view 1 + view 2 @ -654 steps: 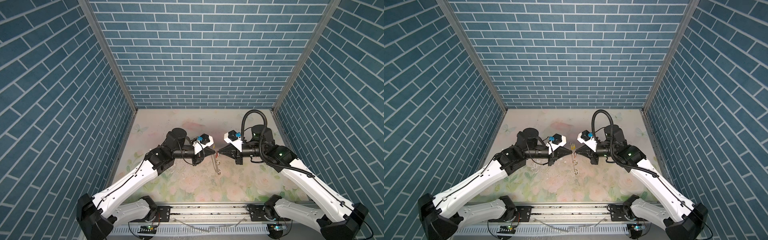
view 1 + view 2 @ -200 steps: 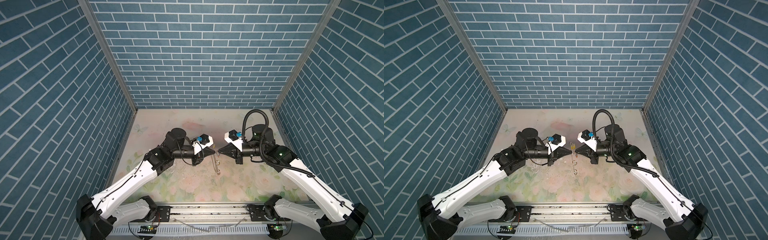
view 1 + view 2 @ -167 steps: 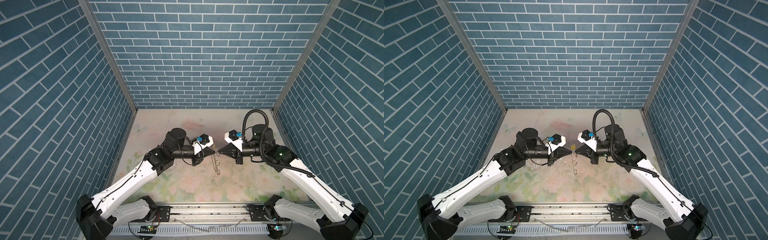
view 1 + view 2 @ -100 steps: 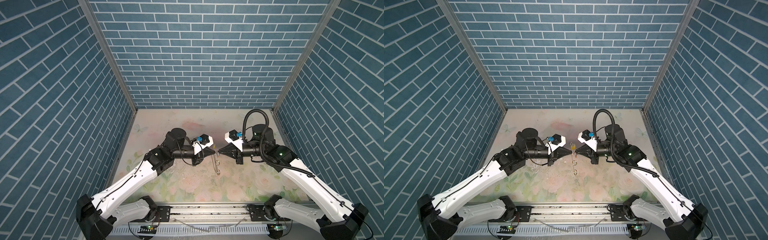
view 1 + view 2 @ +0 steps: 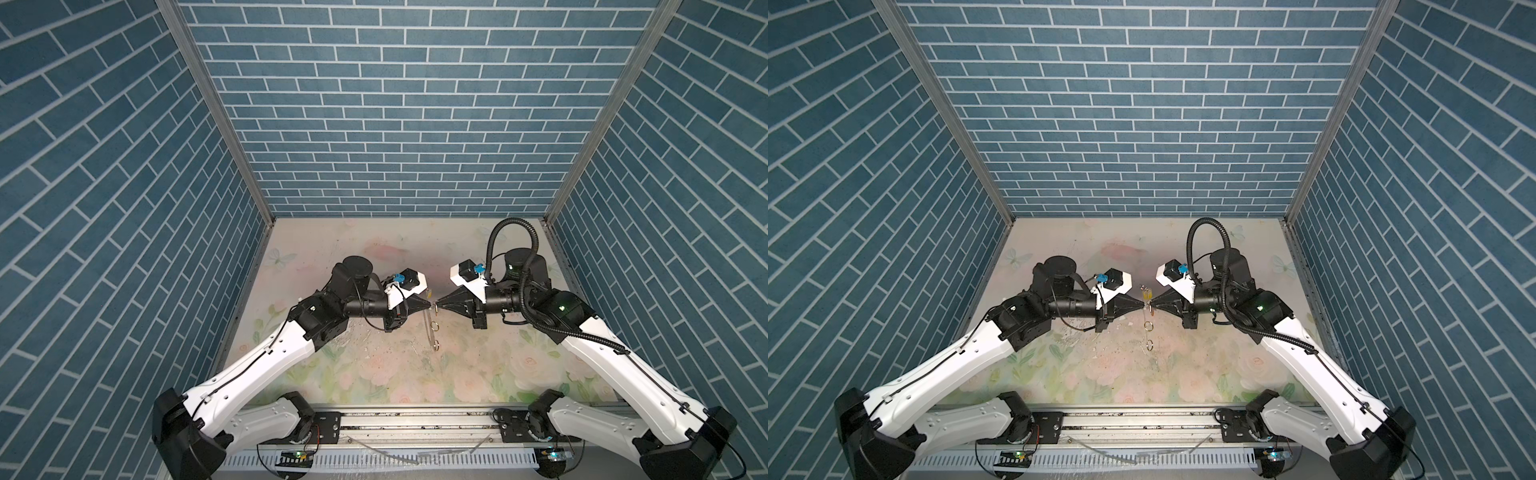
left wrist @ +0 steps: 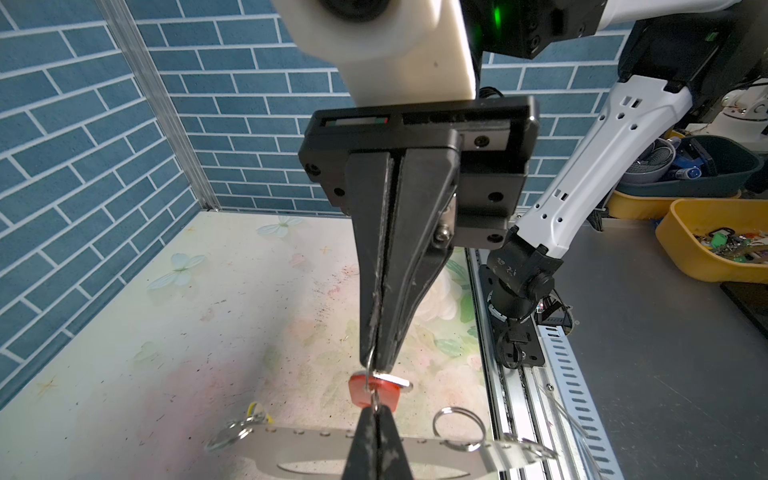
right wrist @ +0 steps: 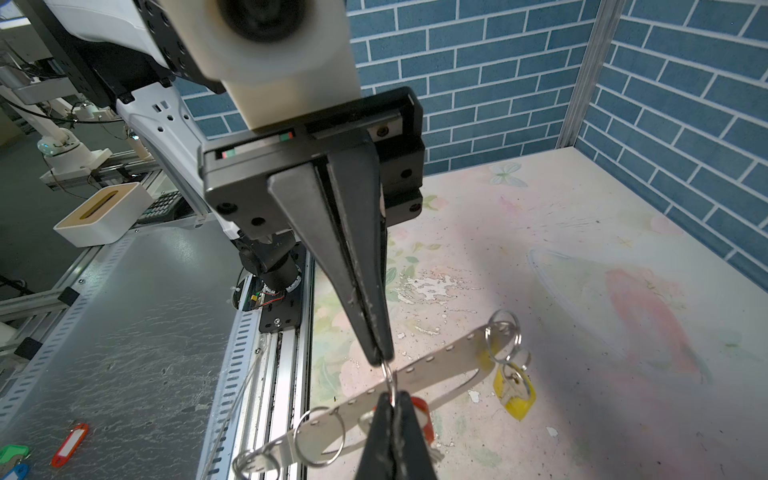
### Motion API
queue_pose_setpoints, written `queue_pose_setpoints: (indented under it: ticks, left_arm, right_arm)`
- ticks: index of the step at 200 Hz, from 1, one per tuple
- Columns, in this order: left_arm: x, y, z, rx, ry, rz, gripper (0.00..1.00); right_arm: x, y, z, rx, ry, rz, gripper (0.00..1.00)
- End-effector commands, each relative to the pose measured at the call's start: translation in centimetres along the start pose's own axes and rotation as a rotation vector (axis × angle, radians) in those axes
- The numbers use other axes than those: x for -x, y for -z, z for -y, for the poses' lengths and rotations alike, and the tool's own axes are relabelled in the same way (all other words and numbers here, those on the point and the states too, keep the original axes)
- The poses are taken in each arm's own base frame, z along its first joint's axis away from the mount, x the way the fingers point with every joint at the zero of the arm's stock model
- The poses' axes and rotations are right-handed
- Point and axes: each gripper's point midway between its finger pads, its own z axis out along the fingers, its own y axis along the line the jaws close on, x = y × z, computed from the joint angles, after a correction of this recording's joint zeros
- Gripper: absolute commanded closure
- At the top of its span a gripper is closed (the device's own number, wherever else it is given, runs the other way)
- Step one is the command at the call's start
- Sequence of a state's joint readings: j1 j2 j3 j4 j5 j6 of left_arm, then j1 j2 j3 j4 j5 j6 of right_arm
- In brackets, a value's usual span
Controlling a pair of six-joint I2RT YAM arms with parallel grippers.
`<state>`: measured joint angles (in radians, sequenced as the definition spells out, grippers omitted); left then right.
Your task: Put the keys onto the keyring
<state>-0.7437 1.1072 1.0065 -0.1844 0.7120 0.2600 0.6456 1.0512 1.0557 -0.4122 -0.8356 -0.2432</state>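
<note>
Keyring hangs; yellow tub holds key tags.

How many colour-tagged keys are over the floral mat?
2. The red-tagged key is on the ring pinched between left gripper and right gripper; the yellow-tagged key hangs at one end of the keyring. Others may be hidden.

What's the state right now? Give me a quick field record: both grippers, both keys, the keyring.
left gripper: jaws shut on the held ring
right gripper: jaws shut on the same ring, tip to tip with the left
red-tag key: hanging at the held ring, seemingly threaded on it
yellow-tag key: on a ring at one end of the keyring
keyring: flat silvery strip with a row of holes, below the tips; resting or lifted, cannot tell
spare rings: empty, near the other end
</note>
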Motion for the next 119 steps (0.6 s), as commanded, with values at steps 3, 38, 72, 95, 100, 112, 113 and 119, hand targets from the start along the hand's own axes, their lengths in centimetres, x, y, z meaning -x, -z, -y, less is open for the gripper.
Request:
queue_pose_setpoints:
  ticks: [3,38,72,95,100,112,113,119]
  left_arm:
    - [1.46,0.42,-0.44,0.023,-0.037,0.028,1.0]
    - [1.56,0.5,-0.46,0.027,-0.04,0.034,1.0]
    - [1.67,0.69,-0.48,0.036,-0.045,0.039,1.0]
    - [1.73,0.84,-0.47,0.042,-0.051,0.043,1.0]
    - [1.69,0.8,-0.42,0.04,-0.051,0.042,1.0]
    - [1.78,0.89,-0.25,0.032,-0.053,0.046,1.0]
    - [1.78,0.88,-0.26,0.033,-0.053,0.046,1.0]
    - [1.78,0.91,-0.18,0.03,-0.053,0.046,1.0]
  right_arm:
    - [1.9,0.6,-1.19,0.054,0.055,0.035,1.0]
    - [1.81,0.48,-1.32,0.07,0.043,0.03,1.0]
    - [1.74,0.35,-1.38,0.083,0.035,0.026,1.0]
    - [1.55,0.24,-1.37,0.09,0.026,0.019,1.0]
    - [1.55,0.26,-1.35,0.089,0.025,0.019,1.0]
    - [1.44,0.2,-1.28,0.086,0.024,0.016,1.0]
    - [1.45,0.2,-1.31,0.086,0.025,0.016,1.0]
    - [1.48,0.24,-1.24,0.081,0.026,0.017,1.0]
